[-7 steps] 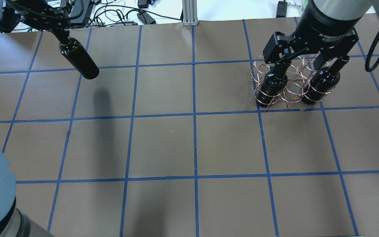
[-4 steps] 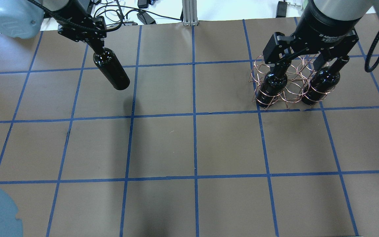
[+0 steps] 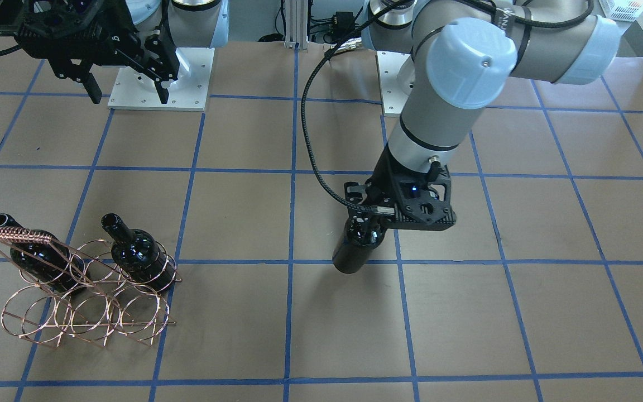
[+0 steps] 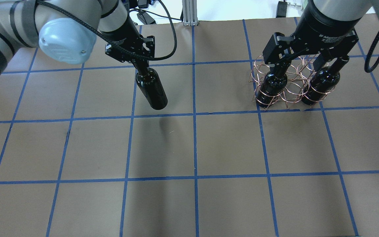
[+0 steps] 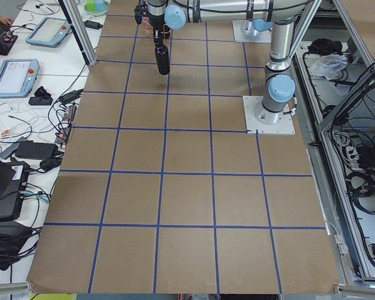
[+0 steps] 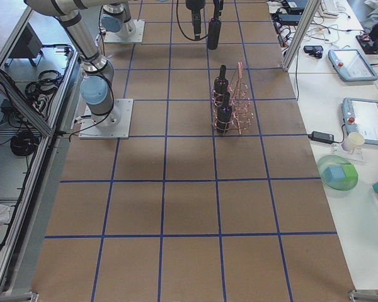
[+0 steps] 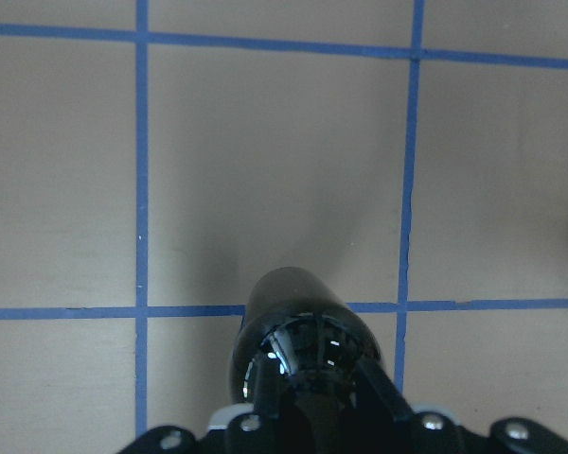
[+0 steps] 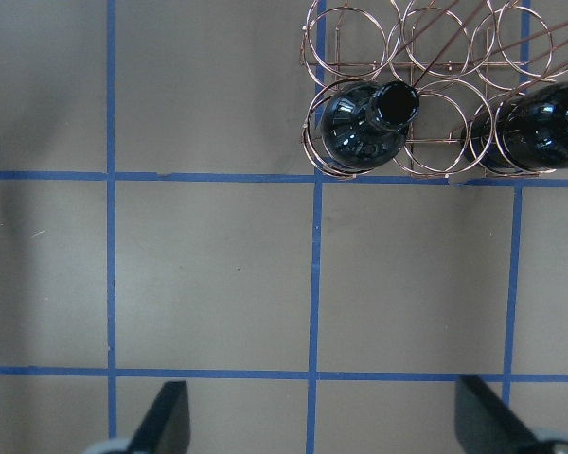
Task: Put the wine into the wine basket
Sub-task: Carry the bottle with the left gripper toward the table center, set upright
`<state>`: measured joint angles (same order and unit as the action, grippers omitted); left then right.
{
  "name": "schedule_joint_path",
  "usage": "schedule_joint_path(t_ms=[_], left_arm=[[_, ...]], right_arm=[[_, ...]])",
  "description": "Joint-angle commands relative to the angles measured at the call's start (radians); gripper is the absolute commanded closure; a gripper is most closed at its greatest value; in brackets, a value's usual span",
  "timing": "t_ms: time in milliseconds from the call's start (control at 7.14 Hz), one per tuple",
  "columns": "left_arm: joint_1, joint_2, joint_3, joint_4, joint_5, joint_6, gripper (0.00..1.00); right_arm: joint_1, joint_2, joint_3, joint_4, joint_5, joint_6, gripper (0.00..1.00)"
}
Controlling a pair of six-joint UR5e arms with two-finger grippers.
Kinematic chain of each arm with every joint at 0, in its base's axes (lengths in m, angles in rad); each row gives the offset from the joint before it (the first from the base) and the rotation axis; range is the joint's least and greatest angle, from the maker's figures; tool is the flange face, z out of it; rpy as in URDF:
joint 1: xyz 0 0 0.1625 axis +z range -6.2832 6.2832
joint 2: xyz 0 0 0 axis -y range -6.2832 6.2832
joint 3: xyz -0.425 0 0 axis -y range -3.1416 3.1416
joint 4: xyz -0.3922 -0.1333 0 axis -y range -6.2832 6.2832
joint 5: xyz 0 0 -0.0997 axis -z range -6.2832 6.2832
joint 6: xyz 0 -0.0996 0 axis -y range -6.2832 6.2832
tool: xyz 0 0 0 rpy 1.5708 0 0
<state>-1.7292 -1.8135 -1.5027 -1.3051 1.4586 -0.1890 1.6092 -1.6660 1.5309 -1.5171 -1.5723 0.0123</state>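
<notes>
Brown-papered tabletop (image 4: 229,144), gridded in blue tape. The left fingers (image 7: 383,407) pinch the neck of a dark bottle (image 4: 152,90), which hangs neck-up and clear of the surface, well apart from the wire basket (image 3: 81,290) on the robot's right. Two seated bottles (image 4: 272,86) occupy the basket. The right fingers (image 8: 166,421) are spread and empty, hovering above it. Recommendation: carry the bottle across above the rings, centre it over a vacant ring, and lower slowly so the wire is not snagged.

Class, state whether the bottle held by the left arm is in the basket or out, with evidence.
Out: the bottle hangs from the left pincer over the table, far from the basket.
</notes>
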Motion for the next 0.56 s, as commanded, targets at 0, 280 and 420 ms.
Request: schedule_joint_path(t_ms=[0, 280, 420], left_arm=[[-0.096, -0.006, -0.056, 0.024, 0.000, -0.032, 1.00], [-0.109, 0.002, -0.094, 0.049, 0.002, -0.032, 1.00], [-0.109, -0.007, -0.094, 0.070, 0.000, -0.032, 1.00]], right_arm=[[0.000, 0.000, -0.002, 0.000, 0.000, 0.000, 0.00], [0.000, 0.000, 0.000, 0.000, 0.000, 0.000, 0.00], [0.000, 0.000, 0.000, 0.000, 0.000, 0.000, 0.00]])
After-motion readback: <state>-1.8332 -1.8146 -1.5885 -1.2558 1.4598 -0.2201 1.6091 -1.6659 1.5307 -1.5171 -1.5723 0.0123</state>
